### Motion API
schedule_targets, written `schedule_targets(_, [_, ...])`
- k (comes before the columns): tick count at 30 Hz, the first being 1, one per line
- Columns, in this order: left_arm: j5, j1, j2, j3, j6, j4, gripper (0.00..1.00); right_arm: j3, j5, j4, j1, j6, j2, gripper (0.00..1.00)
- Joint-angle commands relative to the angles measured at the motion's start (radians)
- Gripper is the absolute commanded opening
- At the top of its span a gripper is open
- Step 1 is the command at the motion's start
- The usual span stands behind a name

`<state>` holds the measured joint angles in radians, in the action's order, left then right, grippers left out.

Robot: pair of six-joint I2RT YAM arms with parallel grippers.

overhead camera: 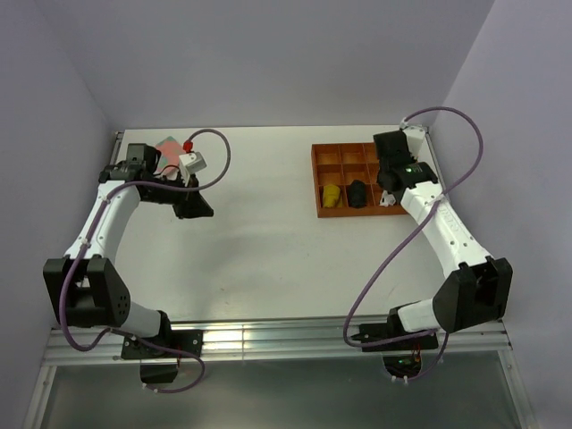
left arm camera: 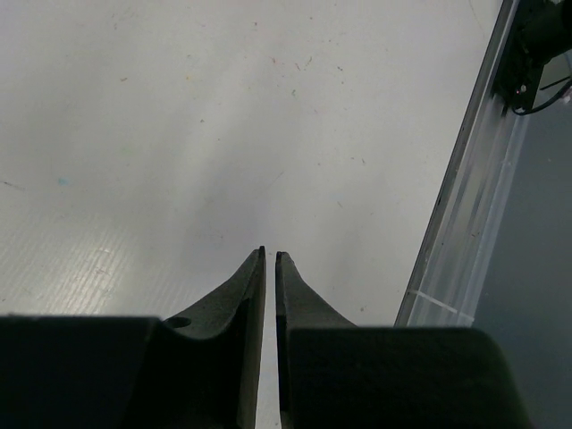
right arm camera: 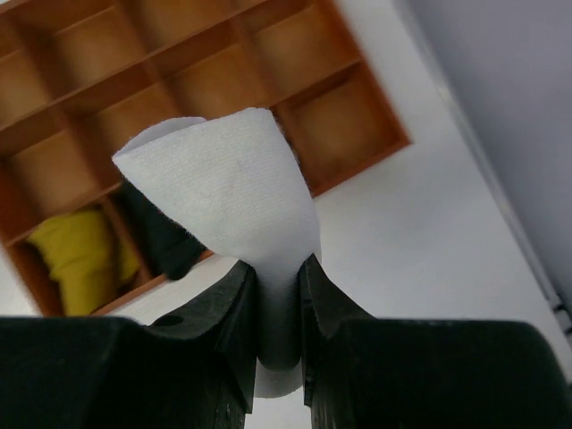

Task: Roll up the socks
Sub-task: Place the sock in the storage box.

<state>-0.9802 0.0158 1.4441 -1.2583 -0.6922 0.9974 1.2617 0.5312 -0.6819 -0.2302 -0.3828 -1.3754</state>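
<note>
One sock [right arm camera: 219,188] in right pincer [right arm camera: 279,264]

Plain white sock [right arm camera: 223,188]; orange tray [overhead camera: 315,179] w/ yellow bundle [overhead camera: 331,195] & black bundle [overhead camera: 357,193].

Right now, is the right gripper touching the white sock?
Touching. In the right wrist view, the right gripper pinches the sock tightly between both fingers.
</note>
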Motion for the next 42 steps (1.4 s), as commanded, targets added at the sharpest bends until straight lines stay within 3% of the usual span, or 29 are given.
schedule_targets(1, [-0.078,-0.025,0.016,-0.062,-0.015,0.026,0.14,0.012,0.194,-0.001,0.07,0.036,0.029,0.0])
schedule_targets(14, [-0.155,-0.068,0.044,-0.082,-0.07,0.056,0.16,-0.055,0.286,0.174,0.273,0.104,-0.073,0.0])
schedule_targets(24, [-0.202,-0.066,0.125,-0.128,-0.13,0.127,0.16,-0.012,0.335,0.222,0.275,0.107,-0.243,0.0])
schedule_targets(42, [-0.196,-0.066,0.139,-0.118,-0.104,0.07,0.17,0.172,0.29,0.186,0.275,0.091,-0.491,0.0])
